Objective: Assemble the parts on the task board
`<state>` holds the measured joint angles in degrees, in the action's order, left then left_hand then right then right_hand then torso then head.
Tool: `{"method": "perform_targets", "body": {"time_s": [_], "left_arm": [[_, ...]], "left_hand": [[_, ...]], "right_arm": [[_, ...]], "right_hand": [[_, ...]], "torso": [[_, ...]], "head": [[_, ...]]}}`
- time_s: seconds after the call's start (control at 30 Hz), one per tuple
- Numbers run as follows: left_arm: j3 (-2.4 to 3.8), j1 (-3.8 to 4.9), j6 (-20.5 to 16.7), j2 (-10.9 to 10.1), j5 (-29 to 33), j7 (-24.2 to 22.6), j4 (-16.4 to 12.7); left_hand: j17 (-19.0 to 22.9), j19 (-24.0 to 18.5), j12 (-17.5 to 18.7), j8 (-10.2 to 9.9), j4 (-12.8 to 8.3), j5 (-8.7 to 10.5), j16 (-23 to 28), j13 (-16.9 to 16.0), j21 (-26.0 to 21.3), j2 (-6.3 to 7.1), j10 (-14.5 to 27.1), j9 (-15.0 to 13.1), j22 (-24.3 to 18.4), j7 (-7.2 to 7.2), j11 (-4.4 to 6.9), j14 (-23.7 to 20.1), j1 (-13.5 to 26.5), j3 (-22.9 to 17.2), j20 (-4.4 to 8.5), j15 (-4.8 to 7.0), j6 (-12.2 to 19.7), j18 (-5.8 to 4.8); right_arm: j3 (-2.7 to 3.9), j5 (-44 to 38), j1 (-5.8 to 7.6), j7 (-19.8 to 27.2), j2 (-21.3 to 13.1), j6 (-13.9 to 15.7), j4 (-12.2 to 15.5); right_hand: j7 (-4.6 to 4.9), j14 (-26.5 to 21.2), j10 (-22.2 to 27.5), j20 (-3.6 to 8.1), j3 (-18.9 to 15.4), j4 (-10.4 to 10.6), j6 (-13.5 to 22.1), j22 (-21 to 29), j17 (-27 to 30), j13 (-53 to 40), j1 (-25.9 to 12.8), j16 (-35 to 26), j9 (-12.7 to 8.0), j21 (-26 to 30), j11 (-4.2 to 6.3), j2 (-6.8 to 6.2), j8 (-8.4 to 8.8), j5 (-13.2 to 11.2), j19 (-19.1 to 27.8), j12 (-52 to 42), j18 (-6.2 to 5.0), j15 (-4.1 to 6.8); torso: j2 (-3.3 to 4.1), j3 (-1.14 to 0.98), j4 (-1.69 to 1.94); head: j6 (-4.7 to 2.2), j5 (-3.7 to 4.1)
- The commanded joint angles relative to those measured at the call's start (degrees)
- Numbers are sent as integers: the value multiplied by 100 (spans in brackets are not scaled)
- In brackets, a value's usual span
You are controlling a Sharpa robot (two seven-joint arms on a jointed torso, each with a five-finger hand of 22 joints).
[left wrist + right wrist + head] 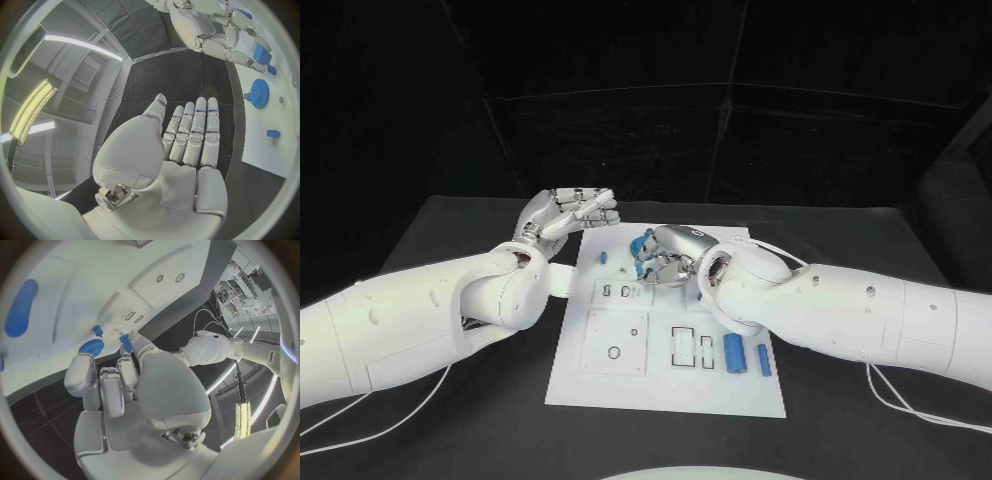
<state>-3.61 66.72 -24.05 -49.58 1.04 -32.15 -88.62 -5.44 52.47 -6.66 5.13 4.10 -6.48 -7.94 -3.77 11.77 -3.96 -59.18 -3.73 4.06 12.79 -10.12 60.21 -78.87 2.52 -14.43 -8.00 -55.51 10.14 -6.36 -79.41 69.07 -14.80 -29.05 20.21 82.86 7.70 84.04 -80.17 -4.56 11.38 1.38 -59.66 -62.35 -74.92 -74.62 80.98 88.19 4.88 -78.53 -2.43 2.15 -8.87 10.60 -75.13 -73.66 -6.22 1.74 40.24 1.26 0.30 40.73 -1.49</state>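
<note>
Two blue pegs (749, 354) lie nearest; right hand (664, 257) pinches a small blue piece (125, 343), light and rigid; left hand (567, 215) flat, holding nothing.

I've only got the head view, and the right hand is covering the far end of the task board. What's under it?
Observer: The right wrist view shows a blue gear sitting on the task board beside the right hand.
Operator: Is that hand holding anything?
Observer: Yes. In the left wrist view, a small blue part is pinched in its fingers.
Operator: And the left hand?
Observer: From its own wrist, the left hand has a bare palm and straight fingers.
</note>
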Motion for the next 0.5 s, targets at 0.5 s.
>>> {"method": "perform_targets", "body": {"time_s": [0.5], "left_arm": [[6, 23, 29, -4, -61, -15, -48]], "left_hand": [[-1, 34, 8, -24, -25, -23, 8, -3, -38, -16, -45, -4, -4, 4, 14, 56, 31, 14, 2, 3, -33, 40]], "right_arm": [[-157, -370, -107, -241, 223, -29, -144]], "right_hand": [[-118, 503, -61, 36, 36, 15, -224, 13, -1082, -8, -39, 23, 34, -7, 72, 7, 8, 24, 14, 14, 90, 42]], "torso": [[6, -15, -2]], "head": [[67, -99]]}}
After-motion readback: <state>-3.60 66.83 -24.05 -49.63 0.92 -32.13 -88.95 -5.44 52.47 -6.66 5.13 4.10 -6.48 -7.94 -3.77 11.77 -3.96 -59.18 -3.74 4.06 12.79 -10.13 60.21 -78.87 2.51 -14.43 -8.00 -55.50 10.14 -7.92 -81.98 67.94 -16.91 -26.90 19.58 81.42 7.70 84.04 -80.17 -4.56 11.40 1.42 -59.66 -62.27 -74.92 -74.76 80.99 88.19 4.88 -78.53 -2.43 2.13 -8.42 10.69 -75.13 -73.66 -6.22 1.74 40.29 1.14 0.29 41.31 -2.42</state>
